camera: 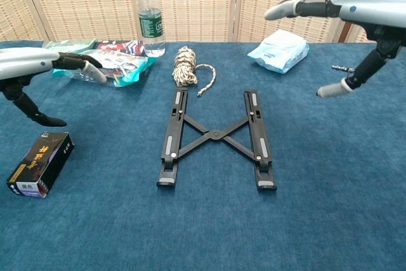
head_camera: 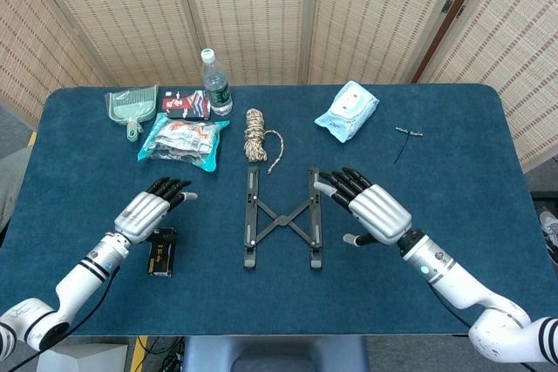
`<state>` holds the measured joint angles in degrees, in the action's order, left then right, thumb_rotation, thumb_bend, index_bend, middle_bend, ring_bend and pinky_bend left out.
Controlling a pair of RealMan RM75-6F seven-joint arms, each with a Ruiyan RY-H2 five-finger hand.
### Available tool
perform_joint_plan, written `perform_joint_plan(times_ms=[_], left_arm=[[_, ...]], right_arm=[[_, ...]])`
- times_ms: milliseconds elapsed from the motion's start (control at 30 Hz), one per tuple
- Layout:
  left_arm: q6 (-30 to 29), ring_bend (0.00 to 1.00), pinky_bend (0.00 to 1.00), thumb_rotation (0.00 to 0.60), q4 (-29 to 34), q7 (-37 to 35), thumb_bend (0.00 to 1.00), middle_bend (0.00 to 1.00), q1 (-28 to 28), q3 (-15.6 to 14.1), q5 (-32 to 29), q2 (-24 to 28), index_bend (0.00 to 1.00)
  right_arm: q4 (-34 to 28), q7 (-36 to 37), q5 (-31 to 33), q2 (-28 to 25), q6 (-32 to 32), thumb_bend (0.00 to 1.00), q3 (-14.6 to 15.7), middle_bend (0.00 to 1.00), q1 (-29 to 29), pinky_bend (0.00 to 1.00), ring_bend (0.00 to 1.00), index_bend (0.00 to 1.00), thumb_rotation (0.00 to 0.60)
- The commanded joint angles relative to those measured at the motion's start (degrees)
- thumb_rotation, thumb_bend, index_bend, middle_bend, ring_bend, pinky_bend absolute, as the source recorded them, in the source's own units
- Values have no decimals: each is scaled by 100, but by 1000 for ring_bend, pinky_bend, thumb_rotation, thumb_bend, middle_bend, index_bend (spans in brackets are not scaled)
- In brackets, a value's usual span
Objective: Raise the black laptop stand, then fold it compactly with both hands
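Note:
The black laptop stand (head_camera: pixel 282 218) (camera: pixel 214 136) lies flat on the blue table, its two rails joined by a crossed brace. My right hand (head_camera: pixel 370 210) (camera: pixel 346 26) hovers palm down just right of the stand, fingers spread, holding nothing. Off to the stand's left my left hand (head_camera: pixel 153 206) (camera: pixel 38 71) floats above the table, also spread and empty. Neither hand touches the stand.
A small black box (head_camera: pixel 161 251) (camera: pixel 39 164) lies under the left hand. At the back are a water bottle (head_camera: pixel 214 83), a coiled rope (head_camera: pixel 255 135), a snack bag (head_camera: pixel 181 141), a green dustpan (head_camera: pixel 131 107), a wipes pack (head_camera: pixel 347 111) and a small metal tool (head_camera: pixel 406 133).

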<state>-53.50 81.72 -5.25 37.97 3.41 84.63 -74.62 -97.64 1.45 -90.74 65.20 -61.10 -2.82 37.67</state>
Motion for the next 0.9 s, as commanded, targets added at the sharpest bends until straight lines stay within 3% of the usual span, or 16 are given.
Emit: perform_joint_plan(times_ms=[33,400,900], left_arm=[[243,60,0,600,-266,144,175,80,195,114,-184,-285,176],[774,60,0,600,-908,486,175,69,645,430,-799,-1093,102],[1102,60,0,600,-1751,531,175,62,1031,710,-1347,-1937,73]], right_arm=[[149,-387,-194,111,-20,60,126,0,-69,0,0,0,600],[467,-1723,359,822,187,35,116,0,-235,0,0,0,600],[1388,-2518,737,1975,174,27,-4,0,-232,0,0,0,600]])
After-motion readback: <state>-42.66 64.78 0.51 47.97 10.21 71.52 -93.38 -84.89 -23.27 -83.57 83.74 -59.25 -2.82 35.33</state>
